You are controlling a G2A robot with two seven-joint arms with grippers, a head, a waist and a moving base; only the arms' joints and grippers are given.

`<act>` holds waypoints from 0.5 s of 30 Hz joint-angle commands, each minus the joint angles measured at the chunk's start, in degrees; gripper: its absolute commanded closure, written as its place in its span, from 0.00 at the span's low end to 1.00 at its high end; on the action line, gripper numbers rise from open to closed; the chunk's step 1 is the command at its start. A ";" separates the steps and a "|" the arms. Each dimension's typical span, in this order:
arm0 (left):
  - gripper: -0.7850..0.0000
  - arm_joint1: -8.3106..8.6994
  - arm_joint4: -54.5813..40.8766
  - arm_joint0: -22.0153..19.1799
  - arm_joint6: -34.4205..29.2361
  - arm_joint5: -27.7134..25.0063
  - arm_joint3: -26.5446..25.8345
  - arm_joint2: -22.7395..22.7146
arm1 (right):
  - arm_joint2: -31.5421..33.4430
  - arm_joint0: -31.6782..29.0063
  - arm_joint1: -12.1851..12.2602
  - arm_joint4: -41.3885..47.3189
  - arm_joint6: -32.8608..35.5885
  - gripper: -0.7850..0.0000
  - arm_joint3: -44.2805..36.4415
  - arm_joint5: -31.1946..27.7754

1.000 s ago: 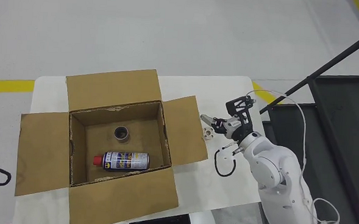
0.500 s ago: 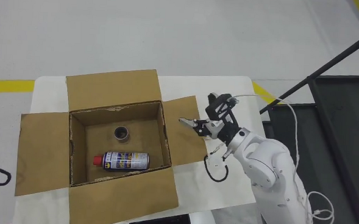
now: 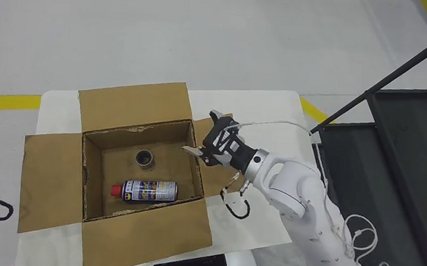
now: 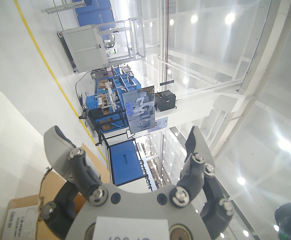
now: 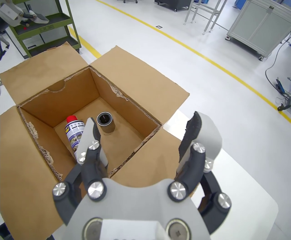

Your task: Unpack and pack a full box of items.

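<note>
The floor is grey with a yellow line (image 3: 10,101) on it, and a white table (image 3: 272,114) stands on the floor.

Start on the left. The left gripper (image 4: 125,136) points up at the ceiling lights. Its two fingers (image 4: 59,145) are spread wide apart, and there is nothing between them.

Next is the big brown cardboard box (image 3: 131,103). It sits on the left part of the table and takes up most of it. All four flaps are folded out flat, so the box is open at the top. Two things are down on the box floor. A spray can (image 3: 149,190) lies on its side near the front wall (its red cap points left). A small metal tube (image 3: 145,158) stands upright near the back wall, with its round hole facing up. The can and the tube are near each other but do not touch.

Then comes the right gripper (image 3: 205,134). It hangs above the right wall of the box, just where the right flap begins. In the right wrist view its fingers (image 5: 91,134) are wide open and hold nothing, and the can and the tube lie below and beyond it.

Last, on the far right, a dark metal rack (image 3: 393,164) stands on the floor beside the table.
</note>
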 commanded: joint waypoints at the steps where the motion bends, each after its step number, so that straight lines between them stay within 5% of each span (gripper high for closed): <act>1: 0.00 0.00 0.00 0.00 0.00 0.00 0.00 0.00 | -1.48 1.22 -0.09 -0.41 0.65 0.19 0.41 0.05; 15: 0.00 0.00 0.00 0.00 0.00 0.00 0.00 0.00 | -13.62 9.84 -1.25 -1.20 6.80 0.18 7.37 -2.20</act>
